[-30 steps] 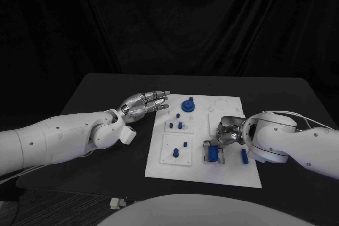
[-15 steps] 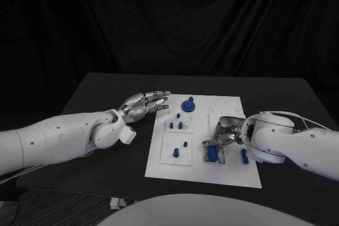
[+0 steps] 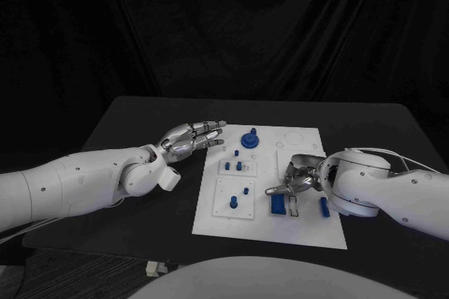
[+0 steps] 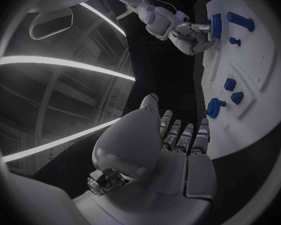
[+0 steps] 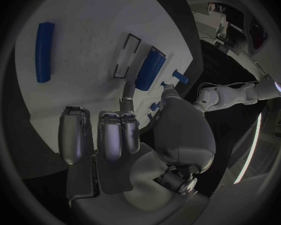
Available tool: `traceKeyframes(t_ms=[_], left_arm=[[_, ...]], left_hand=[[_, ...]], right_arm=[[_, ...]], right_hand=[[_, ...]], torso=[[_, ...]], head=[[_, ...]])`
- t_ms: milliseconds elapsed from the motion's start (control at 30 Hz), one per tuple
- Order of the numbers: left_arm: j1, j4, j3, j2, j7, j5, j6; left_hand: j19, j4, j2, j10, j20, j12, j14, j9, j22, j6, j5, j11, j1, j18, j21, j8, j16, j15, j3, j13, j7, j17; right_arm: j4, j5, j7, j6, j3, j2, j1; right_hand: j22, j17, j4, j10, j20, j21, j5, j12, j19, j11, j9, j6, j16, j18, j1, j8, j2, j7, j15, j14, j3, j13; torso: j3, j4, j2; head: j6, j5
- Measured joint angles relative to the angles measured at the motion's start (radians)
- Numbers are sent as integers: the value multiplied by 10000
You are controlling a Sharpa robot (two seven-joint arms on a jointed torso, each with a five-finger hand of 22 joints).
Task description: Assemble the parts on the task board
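Note:
The white task board (image 3: 304,231) lies in the middle of the table. A blue block (image 3: 279,206) lies on it beside a white slot frame (image 5: 125,62). My right hand (image 3: 298,178) hovers just behind the block. One finger and the thumb reach to either side of the end of the block (image 5: 150,67), and the other fingers are curled. I cannot tell whether they press it. A blue bar (image 3: 324,206) lies to the right. My left hand (image 3: 192,138) floats at the board's far left edge, fingers stretched out, holding nothing.
A blue knob (image 3: 249,139) stands at the board's far end. Small blue pegs (image 3: 234,164) stand in the middle-left plates, with two more (image 3: 232,202) nearer me. Bare black table (image 3: 140,117) surrounds the board.
The right hand's finger has swung out to the left over the block's far end. The block now lies slightly lower and flatter. The left arm has not moved.

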Motion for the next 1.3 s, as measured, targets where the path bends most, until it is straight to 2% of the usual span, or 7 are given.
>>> traceKeyframes(t_ms=[300,533,767,967,1067,1200,1300], left_arm=[[-3,-9,0,12,-29,0,27],[-6,12,0,-47,-40,0,36],[-8,30,0,-103,-44,0,32],[-9,46,0,-104,-44,0,30],[-9,43,0,-101,-44,0,30],[-9,44,0,-98,-44,0,30],[-9,43,0,-99,-44,0,30]], left_hand=[[0,0,0,0,0,0,0,0,-8,0,0,0,0,0,0,0,0,0,0,0,0,0],[0,0,0,0,0,0,37,0,-8,37,0,0,0,0,0,0,0,37,0,0,37,0],[0,-1,0,1,0,0,37,0,-7,37,38,1,0,0,0,0,0,37,-1,0,37,0],[0,-1,0,1,0,0,37,0,-7,40,38,1,0,1,0,0,0,36,-1,0,40,0],[0,-1,0,1,0,0,36,0,-7,134,38,1,0,1,0,0,0,37,-1,0,133,0],[0,-1,0,1,0,0,37,0,-7,145,38,1,0,0,0,0,0,37,-1,0,145,0],[0,-1,0,1,0,0,37,0,-7,145,38,1,0,0,0,0,0,36,-1,0,145,0]], right_arm=[[64,-35,1,-112,2,-176,-1],[454,-56,360,-866,-7,-822,46],[1052,-146,1465,-2174,6,-1589,348],[1324,-559,2433,-3145,-1,-2106,382],[1420,-1023,2943,-3639,11,-2272,224],[1484,-1810,3422,-4107,-7,-2381,-119],[1524,-2441,3633,-4297,-3,-2409,-379]], right_hand=[[-1,0,9,0,0,0,0,0,0,0,65,-60,0,0,-695,0,-81,-11,0,0,-534,-1],[-2,0,-11,9,0,320,0,0,0,16,77,-385,0,0,-924,-181,273,64,4,3,-705,-1],[-3,0,-108,16,156,885,1274,0,45,246,-103,-970,0,2,374,-292,1580,249,202,14,40,-1],[-3,0,-556,31,400,1134,2501,0,40,612,-1191,-1840,0,2,2463,-1047,1714,590,452,15,198,-1],[-3,6,-837,33,448,1152,2941,0,16,614,-1503,-1606,0,1,3184,-1042,1720,622,452,15,243,6],[-4,8,-1069,9,442,1191,2721,0,23,503,-1190,-1028,0,2,3702,-145,1614,395,408,39,112,7],[-4,8,-433,7,248,1191,1581,0,36,247,113,-1258,0,1,3955,1595,1064,189,304,18,445,6]], torso=[[1,-2,-2],[2,-2,-2],[2,-2,-2],[3,-2,-6],[2,-2,-7],[2,0,-7],[0,0,-4]], head=[[0,6],[0,38],[0,45],[0,42],[0,47],[0,49],[0,52]])
